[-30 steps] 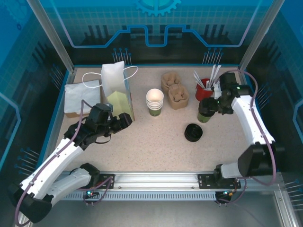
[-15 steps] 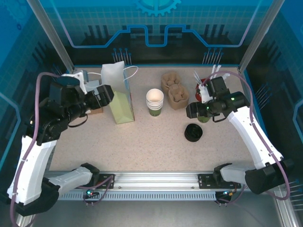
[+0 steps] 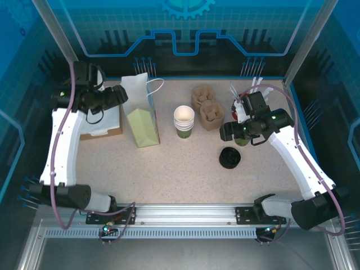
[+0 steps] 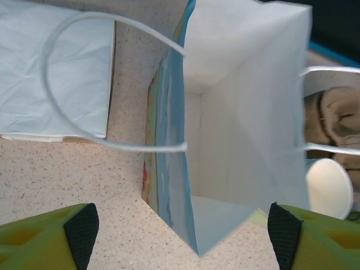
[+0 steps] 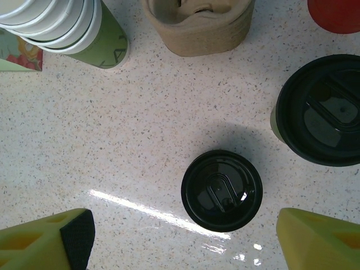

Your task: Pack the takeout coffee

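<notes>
The left end effector (image 3: 117,97) has swung up from low in front of the paper bag (image 3: 142,121) to hang above its left side, fingers spread and empty, over the open mouth. Well right of the bag, the takeout coffee (image 5: 320,109) stands unmoved on the counter (image 3: 185,169). The right end effector (image 3: 229,131) has shifted to the cup's bag-facing side, spread and empty, so the bag seems ready but the cup is not yet gripped.
</notes>
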Controlling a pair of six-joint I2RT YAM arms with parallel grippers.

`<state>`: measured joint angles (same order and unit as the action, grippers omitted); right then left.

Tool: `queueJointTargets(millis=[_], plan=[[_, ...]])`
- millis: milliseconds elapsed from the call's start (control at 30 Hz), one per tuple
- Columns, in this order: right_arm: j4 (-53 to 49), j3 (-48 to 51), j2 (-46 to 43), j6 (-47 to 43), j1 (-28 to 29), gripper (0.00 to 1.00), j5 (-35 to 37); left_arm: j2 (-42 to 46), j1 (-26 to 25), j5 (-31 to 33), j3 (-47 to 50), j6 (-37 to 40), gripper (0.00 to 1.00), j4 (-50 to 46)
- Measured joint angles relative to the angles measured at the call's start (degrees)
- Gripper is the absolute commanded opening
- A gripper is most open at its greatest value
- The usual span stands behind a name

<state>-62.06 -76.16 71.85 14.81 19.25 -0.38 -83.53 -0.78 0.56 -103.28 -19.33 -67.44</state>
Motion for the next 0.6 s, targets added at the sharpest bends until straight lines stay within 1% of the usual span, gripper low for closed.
queueJointTargets(millis=[200,367,467,600], plan=[[0.04,0.46,0.0,0.0,0.22,0.87,0.61,-9.25,0.09,1.09,-2.05,2.45,0.79,-0.72],[0.22,1.29,0.0,0.02,0.22,0.87,1.11,-13.77,0.09,2.4,-4.83,4.09,0.74,-1.73],[0.39,1.6,0.0,0.02,0.22,0.87,1.38,-15.04,0.09,2.86,-5.88,4.9,0.67,-2.16],[0.59,1.6,0.07,0.0,0.22,0.87,1.42,-16.13,0.09,2.78,-6.19,5.75,0.52,-2.64]])
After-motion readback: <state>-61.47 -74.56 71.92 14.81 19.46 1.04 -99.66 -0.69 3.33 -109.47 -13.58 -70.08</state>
